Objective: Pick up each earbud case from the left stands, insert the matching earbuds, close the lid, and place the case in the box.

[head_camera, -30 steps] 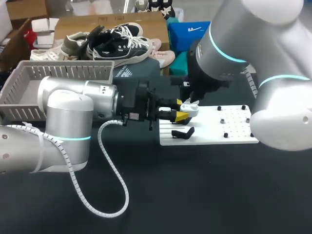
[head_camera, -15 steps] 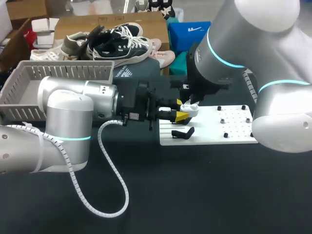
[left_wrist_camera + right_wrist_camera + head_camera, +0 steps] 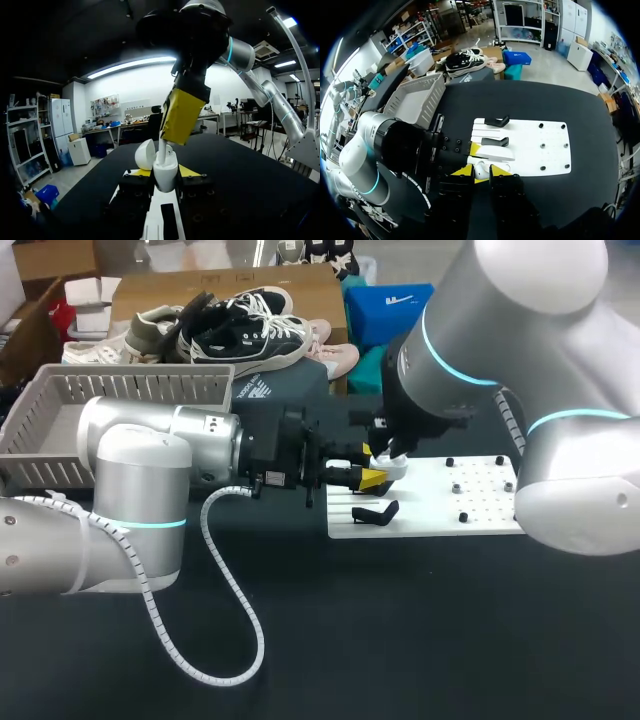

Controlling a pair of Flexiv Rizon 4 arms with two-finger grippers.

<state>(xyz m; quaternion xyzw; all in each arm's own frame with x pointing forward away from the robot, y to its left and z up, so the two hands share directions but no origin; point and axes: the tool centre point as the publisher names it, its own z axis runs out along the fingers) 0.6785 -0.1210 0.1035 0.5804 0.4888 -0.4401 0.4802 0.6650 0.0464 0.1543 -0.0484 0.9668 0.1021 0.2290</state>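
The left gripper point(image 3: 362, 478) is clamped on 1 white earbud case point(image 3: 165, 175), lid point(image 3: 145, 154) tipped open, held over the near end of the 1 white board point(image 3: 535, 150). The right gripper point(image 3: 482, 173) hangs directly above it, its 2 yellow tips set close together and, as far as the side-on view allows, pinching 1 earbud point(image 3: 163, 152) whose lower end sits in the case's mouth. On the board stand 2 black stands point(image 3: 496, 121) and 6 small black pegs point(image 3: 542, 146), and 1 grey box point(image 3: 140, 390) lies well apart beside the left arm.
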